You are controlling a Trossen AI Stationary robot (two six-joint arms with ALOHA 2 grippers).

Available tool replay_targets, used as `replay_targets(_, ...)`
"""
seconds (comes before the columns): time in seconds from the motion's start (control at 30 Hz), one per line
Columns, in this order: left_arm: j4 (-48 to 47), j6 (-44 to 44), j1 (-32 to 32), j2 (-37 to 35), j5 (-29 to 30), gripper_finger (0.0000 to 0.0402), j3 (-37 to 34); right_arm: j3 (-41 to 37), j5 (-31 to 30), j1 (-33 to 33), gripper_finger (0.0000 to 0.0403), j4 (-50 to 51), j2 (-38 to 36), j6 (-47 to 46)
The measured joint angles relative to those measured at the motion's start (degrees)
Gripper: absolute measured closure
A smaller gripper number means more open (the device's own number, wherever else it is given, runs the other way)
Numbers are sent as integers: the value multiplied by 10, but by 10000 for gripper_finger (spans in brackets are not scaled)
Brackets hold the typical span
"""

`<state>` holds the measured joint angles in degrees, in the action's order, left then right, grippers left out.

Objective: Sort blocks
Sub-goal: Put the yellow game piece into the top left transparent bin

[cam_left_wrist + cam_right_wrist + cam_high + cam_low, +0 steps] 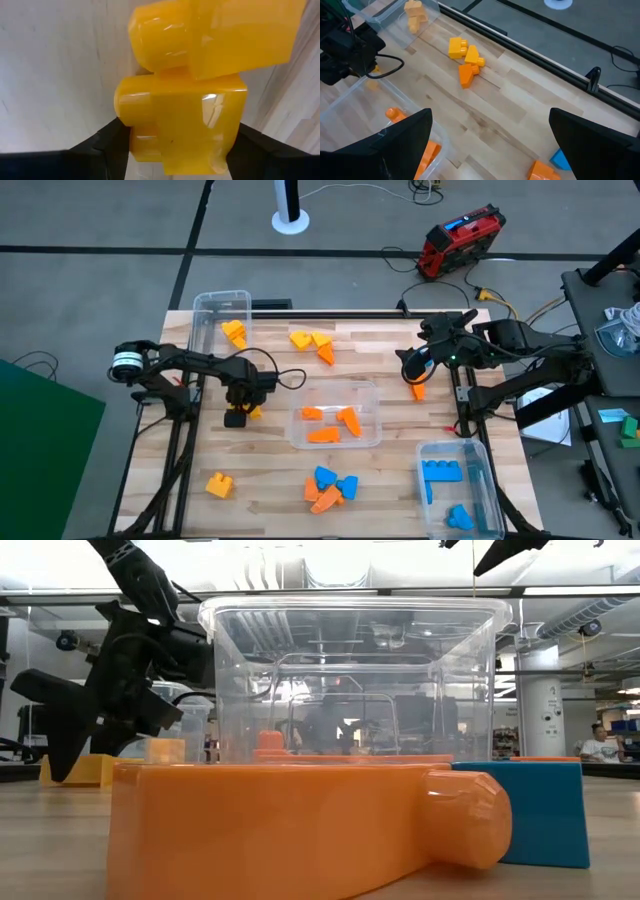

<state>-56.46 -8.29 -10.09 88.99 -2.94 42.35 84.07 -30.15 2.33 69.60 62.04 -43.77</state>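
My left gripper (237, 408) points down at the table's left middle, shut on a yellow block (182, 125). A second yellow block (215, 35) lies against the first. My right gripper (490, 145) hangs open above the table's far right, nothing between its fingers; an orange block (418, 391) lies on the table just below it. Loose yellow and orange blocks (313, 342) lie at the far middle, a yellow one (219, 485) near left, and a blue and orange cluster (330, 488) near the middle. My left gripper pinches the yellow block's two opposite sides (131, 142) between its two fingers (107, 145). The fingers come from above, pointing down. In the low view the block (80, 772) rests on the table under the gripper.
A clear bin (372, 395) in the middle holds orange blocks. A bin (205, 310) at the far left holds yellow blocks, and a bin (480, 480) at the near right holds blue ones. The left arm's cable (290, 378) loops beside the middle bin.
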Motion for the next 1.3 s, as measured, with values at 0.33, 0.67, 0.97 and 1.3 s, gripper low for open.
replay_targets(0.33, -5, 21, 0, -47, -11, 161, 7, 0, 0, 0, 9, 0, 0, 6)
replay_targets(0.67, -34, 111, 0, -175, -12, 163, 11, 0, 0, -1, 9, 0, 0, 39)
replay_targets(0.97, -29, 266, 0, -300, 86, 163, 70, 0, 1, -4, 9, -1, 0, 41)
replay_targets(1.3, -92, 385, -48, -325, 321, 163, 223, 0, 1, -4, 9, -36, 0, 52)
